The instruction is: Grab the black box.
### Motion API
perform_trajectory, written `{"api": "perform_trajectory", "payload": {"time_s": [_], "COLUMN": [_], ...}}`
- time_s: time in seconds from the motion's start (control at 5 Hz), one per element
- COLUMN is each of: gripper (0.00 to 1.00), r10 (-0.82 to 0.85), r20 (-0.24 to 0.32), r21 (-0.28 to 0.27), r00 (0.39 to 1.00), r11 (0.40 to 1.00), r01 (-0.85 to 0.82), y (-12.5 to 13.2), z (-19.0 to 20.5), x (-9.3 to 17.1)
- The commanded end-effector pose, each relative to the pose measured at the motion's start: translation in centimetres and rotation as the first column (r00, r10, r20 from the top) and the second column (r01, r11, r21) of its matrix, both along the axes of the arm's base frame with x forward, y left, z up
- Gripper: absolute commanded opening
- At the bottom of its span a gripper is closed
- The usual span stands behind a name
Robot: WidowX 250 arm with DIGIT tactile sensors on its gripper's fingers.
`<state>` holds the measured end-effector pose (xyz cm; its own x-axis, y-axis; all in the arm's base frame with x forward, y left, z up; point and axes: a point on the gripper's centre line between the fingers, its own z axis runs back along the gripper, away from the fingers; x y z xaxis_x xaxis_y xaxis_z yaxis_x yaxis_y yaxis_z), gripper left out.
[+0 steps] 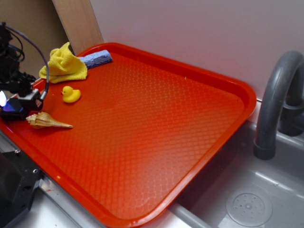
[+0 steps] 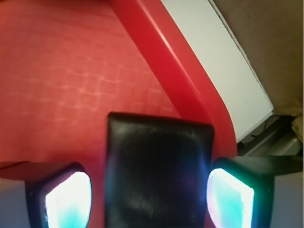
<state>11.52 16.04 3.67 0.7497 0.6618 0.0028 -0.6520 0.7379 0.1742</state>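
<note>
between the two glowing fingertips (image 2: pixel 69 199) in the wrist view sits the black box (image 2: pixel 156 173), resting on the red tray (image 2: pixel 156 52) close to its raised rim, and each pad stands just off its sides with a sliver of gap, so the claw looks spread around the block, not clenched on it. from the exterior view the gripper (image 1: pixel 14 107) hangs low at the tray's left edge, beside a spiral shell (image 1: pixel 47 121), a yellow duck (image 1: pixel 71 94), a yellow cloth (image 1: pixel 63 64) and a blue sponge (image 1: pixel 97 58).
</note>
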Motion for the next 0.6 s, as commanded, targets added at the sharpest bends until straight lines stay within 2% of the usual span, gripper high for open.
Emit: {"api": "perform_trajectory", "payload": {"time_s": [0.0, 0.2, 0.4], "gripper": [1.00, 0.00, 0.00], "r10": [-0.037, -0.065, -0.124], "r20": [-0.047, -0.041, -0.020], "r21": [0.006, 0.008, -0.018], "r00": [0.998, 0.997, 0.992], "r11": [0.999, 0.998, 0.992], "r01": [0.037, 0.065, 0.123], "y": [0.1, -0.1, -0.3], "z": [-1.4, -1.0, 0.4], "x": [0.2, 0.0, 0.2]}}
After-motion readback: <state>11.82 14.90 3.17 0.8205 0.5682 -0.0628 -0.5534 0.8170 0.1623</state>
